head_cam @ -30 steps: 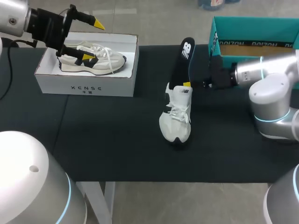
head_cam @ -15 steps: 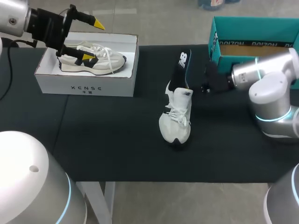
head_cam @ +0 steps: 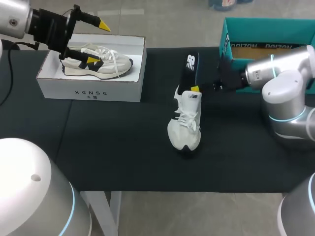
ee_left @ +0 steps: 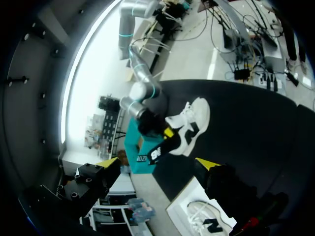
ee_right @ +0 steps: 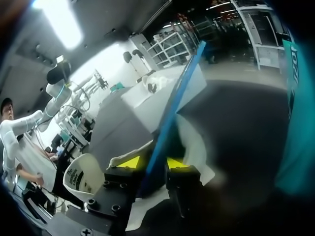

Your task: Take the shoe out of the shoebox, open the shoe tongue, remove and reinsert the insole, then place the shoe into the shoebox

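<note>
Insole step, I'd say; right gripper (ee_right: 150, 162) is closing on the insole (head_cam: 189, 73), its lower end tucked in the shoe (head_cam: 184, 125) mid-table; left gripper (head_cam: 98, 43) hangs wide open over the shoebox (head_cam: 91, 91); next probably needs it sliding flat toward the toe.

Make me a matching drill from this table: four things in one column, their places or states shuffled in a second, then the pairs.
1. white lace-up sneaker
2. black insole with blue edge
3. white cardboard shoebox
4. teal cardboard box

A. holds a second sneaker
B. at the table's far right corner
C. between the right gripper's fingers
D. on the table's middle

Pairs: 1-D; 2-C; 3-A; 4-B
</note>
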Available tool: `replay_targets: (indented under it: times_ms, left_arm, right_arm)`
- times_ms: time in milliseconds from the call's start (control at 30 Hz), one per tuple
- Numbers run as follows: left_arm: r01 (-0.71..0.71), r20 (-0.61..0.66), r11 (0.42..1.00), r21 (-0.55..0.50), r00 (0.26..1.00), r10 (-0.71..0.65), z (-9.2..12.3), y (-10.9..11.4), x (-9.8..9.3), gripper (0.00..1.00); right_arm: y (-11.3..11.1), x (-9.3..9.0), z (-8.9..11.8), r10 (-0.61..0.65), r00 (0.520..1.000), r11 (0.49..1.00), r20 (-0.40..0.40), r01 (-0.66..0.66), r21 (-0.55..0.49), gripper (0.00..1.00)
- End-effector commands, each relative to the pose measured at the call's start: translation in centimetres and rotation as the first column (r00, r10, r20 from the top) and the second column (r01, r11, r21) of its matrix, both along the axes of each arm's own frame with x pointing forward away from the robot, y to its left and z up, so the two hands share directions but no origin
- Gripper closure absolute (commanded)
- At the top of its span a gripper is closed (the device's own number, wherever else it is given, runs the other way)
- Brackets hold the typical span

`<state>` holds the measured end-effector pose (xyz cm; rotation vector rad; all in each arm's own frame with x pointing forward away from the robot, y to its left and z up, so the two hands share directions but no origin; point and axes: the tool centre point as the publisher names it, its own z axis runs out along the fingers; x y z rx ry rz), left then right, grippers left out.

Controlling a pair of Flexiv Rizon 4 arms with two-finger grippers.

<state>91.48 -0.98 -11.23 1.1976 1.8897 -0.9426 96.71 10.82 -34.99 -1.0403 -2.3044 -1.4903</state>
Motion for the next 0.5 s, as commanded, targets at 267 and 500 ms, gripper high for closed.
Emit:
replay_targets:
  times_ms: [267, 500]
  left_arm:
    - [0.0, 0.0, 1.0, 0.003, 1.0, 0.0, 0.0, 0.0, -0.1, 0.0]
    - [0.0, 0.0, 1.0, 0.003, 1.0, 0.0, 0.0, 0.0, -0.1, 0.0]
  right_arm:
    - [0.2, -0.5, -0.7, 0.005, 0.999, 1.0, -0.037, -0.005, -0.002, 1.0]
    - [0.8, -3.3, -2.1, 0.021, 0.996, 1.0, -0.088, -0.02, 0.008, 1.0]
